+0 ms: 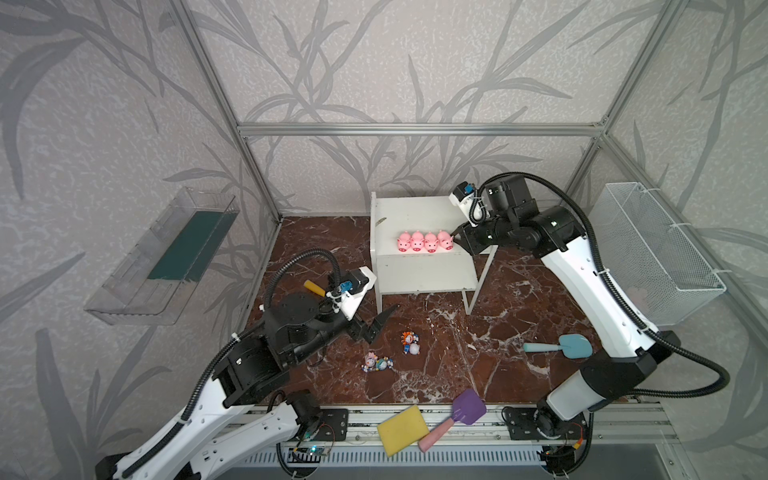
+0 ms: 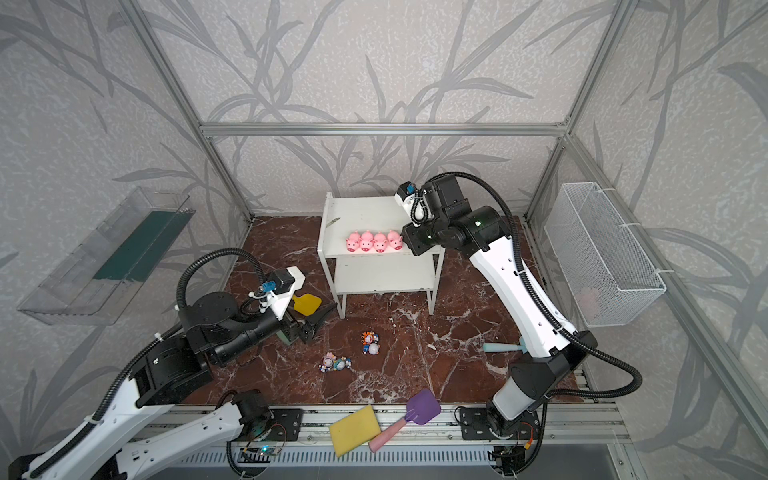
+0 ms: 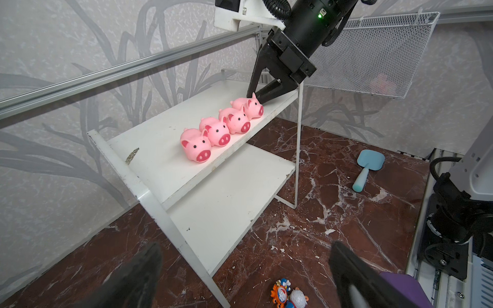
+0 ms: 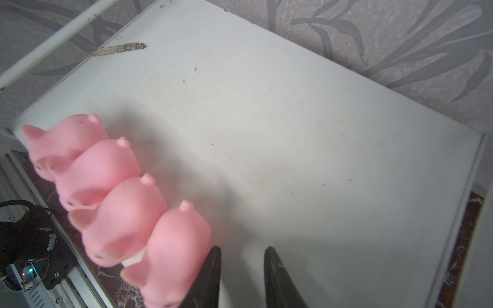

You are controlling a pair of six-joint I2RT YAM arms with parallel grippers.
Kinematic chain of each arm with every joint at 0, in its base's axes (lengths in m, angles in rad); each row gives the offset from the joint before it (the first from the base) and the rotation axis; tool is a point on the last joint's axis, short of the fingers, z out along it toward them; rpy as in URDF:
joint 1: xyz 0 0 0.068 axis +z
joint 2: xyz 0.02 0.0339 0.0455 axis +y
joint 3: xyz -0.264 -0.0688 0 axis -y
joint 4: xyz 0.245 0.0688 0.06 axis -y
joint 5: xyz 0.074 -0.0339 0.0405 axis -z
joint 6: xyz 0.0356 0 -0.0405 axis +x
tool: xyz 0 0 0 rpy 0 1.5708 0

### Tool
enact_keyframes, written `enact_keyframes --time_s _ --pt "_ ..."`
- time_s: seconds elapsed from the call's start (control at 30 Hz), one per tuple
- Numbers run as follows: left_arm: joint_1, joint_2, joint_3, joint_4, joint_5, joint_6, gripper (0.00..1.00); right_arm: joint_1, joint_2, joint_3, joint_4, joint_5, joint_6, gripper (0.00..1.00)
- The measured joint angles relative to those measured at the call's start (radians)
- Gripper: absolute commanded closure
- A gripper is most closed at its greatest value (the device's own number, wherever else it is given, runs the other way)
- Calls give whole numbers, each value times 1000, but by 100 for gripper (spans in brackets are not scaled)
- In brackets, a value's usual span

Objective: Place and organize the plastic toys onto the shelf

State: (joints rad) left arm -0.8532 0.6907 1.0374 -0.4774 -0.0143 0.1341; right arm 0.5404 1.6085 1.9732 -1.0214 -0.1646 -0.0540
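- Marbled surface (image 1: 457, 353) is carrying figurines (image 1: 409, 343); pigs (image 1: 424, 242) are lining the shelf (image 1: 415, 212).
- Left jaws are hovering, spread wide.
- Right jaws are resting slightly parted, empty, beside the pigs.

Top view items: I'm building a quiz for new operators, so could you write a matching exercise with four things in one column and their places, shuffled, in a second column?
Things
1. pink pigs
2. cartoon figurines
3. purple shovel
4. blue shovel

Places
A. alone on the floor, on the right of both top views
B. at the front edge, beside the yellow sponge
C. in a row on the upper board of the shelf
D. on the floor in front of the shelf

Pairs: 1-C, 2-D, 3-B, 4-A
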Motion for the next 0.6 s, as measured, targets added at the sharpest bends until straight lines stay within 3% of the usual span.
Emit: enact_keyframes --time_s 0.6 --pt "5 3 0 0 9 -5 1 50 -37 -8 -2 80 38 70"
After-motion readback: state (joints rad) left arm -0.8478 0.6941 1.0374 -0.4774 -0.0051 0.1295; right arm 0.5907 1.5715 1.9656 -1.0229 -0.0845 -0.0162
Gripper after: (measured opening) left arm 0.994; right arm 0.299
